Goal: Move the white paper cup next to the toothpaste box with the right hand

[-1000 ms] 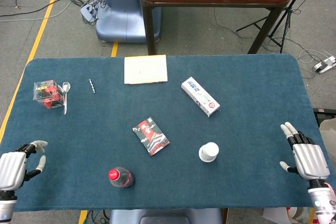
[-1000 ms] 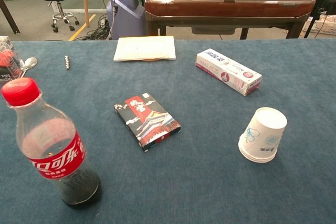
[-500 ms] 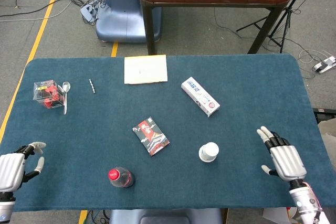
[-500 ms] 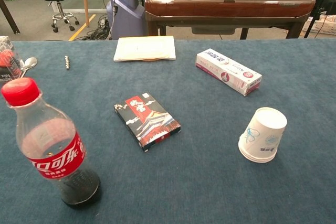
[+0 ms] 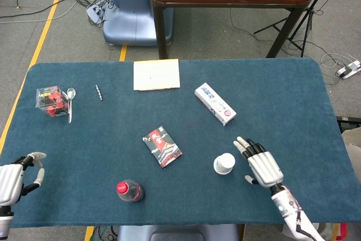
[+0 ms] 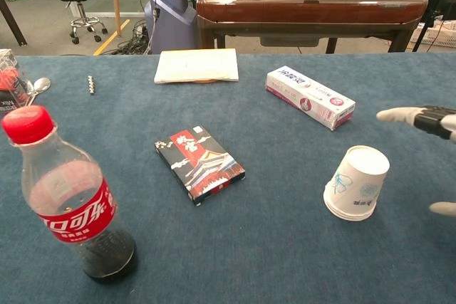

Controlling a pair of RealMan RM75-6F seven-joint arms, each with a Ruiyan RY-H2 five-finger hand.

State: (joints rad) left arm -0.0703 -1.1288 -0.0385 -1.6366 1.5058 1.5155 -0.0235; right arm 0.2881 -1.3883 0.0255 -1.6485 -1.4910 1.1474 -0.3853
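The white paper cup (image 5: 224, 163) stands upside down on the worktop (image 5: 271, 100), just to the left of the right hand (image 5: 263, 166), apart from it; the toothpaste box (image 5: 215, 103) lies beyond, long axis diagonal; the hand is empty, fingers spread, reaching forward; the left hand (image 5: 12, 180) is far away, empty, fingers loosely curled.

One white paper cup (image 5: 224, 163), one toothpaste box (image 5: 215, 103), one cola bottle (image 5: 130, 190), one card pack (image 5: 162, 147), one notepad (image 5: 157, 74), one spoon (image 5: 70, 102), one clear plastic box (image 5: 49, 100), two hands: left hand (image 5: 12, 182), right hand (image 5: 260, 165).
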